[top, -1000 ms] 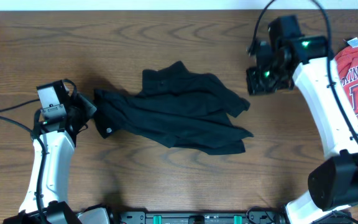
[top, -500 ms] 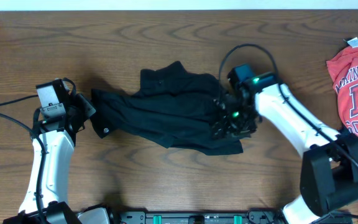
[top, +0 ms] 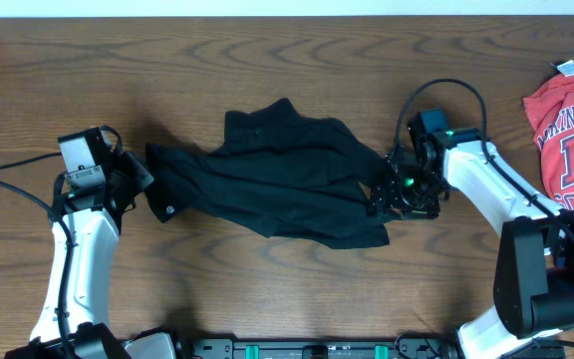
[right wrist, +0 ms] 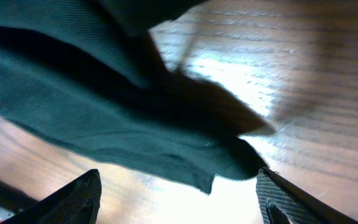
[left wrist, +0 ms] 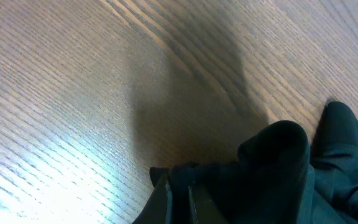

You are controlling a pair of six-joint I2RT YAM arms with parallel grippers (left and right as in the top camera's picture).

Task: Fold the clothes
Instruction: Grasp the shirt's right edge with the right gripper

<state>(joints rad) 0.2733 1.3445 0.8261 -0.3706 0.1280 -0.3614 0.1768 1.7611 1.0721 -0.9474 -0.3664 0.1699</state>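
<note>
The wooden table (top: pixel 267 60) fills the overhead view, and the black T-shirt (top: pixel 277 179) lies crumpled and spread across its middle, stretching from one pair of jaws to the other. The red T-shirt (top: pixel 571 140) with white lettering lies at the table's far right edge, well behind the right gripper (top: pixel 382 194) and apart from it. The right gripper sits low at the black T-shirt's right end, pointing into the cloth. In the right wrist view its two fingers (right wrist: pixel 79 196) stand wide apart with nothing clamped. A loose fold and a pointed corner of the black fabric lie just ahead of them and partly across the gap, on bare wood. The left gripper (top: pixel 140 179) is at the shirt's opposite end, jaws drawn together on the edge of the cloth. In the left wrist view the fabric bunches up right at the tips of the left gripper (left wrist: pixel 176 196) and rises in a rounded hump just beyond them, with bare table ahead. A small white mark (top: pixel 170 209) shows on the shirt just beside the left jaws.
</note>
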